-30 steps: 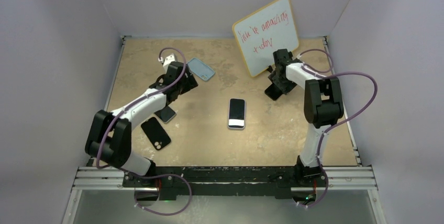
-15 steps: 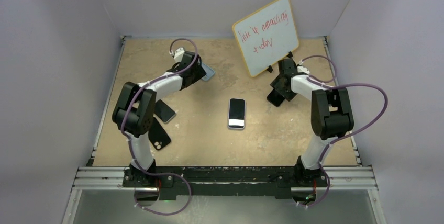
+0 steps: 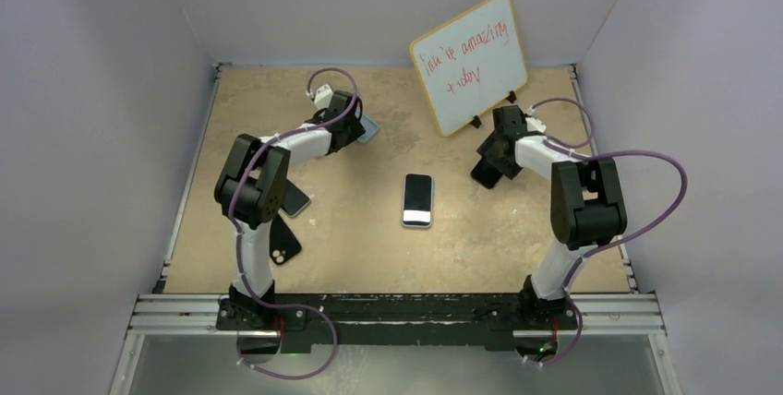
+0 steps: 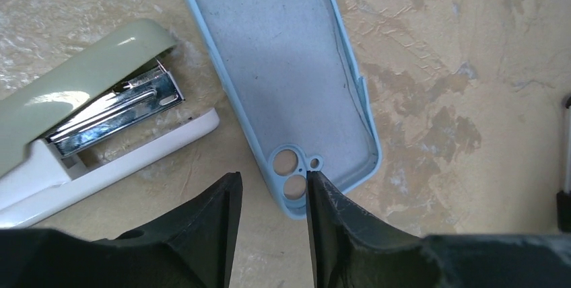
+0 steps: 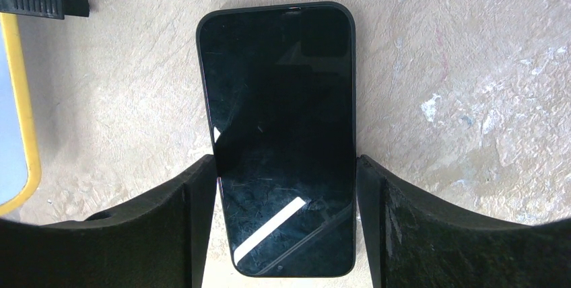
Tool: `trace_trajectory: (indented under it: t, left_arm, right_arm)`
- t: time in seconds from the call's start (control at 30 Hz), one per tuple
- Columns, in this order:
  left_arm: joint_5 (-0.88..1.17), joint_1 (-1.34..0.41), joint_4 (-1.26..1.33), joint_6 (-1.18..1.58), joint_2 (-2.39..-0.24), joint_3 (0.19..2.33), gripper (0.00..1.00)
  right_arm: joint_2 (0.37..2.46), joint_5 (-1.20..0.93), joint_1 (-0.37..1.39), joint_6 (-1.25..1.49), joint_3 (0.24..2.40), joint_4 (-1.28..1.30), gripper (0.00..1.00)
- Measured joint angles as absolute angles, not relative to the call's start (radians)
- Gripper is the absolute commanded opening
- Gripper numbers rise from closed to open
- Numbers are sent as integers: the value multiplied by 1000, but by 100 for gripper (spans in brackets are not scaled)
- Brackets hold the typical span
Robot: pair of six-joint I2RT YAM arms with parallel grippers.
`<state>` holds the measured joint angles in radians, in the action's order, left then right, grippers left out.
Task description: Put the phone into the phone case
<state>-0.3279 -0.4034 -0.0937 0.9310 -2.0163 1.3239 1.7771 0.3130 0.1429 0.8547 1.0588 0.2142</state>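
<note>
left gripper [image 4: 273,179] narrow over case [image 4: 283,66] (stapler [image 4: 87,79] only in wrist view); right gripper [image 5: 286,187] clasps phone [image 5: 283,113].

Only legible text: red marker handwriting on the whiteboard [image 3: 469,61] at the back of the counter, roughly "you're amazing today". First word is unclear. Nothing else is readable.

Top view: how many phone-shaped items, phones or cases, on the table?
5. Light-blue case at the left end effector; black phone inside the right end effector; white-edged phone mid-table; far dark slab and near dark slab beside the left arm, partly covered. Others may be hidden.
</note>
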Motion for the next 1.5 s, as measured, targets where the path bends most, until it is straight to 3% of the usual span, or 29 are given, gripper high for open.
trace_trajectory:
  t: [0.57, 0.83, 1.03, 1.33, 1.5]
  left_arm:
    - [-313, -413, -83, 884, -2072, 1349, 29]
    - [-274, -413, -83, 813, -2072, 1342, 0]
    - [-263, -415, -67, 769, -2014, 1260, 0]
    - [-277, -483, -191, 681, -1779, 1066, 0]
    - [-299, -577, -219, 641, -1635, 961, 0]
  right_arm:
    - [1737, 288, 143, 828, 1009, 199, 70]
    - [1727, 283, 143, 812, 989, 180, 69]
    - [1670, 241, 141, 788, 907, 101, 68]
    - [1657, 216, 141, 796, 907, 112, 93]
    - [1695, 228, 142, 815, 974, 203, 95]
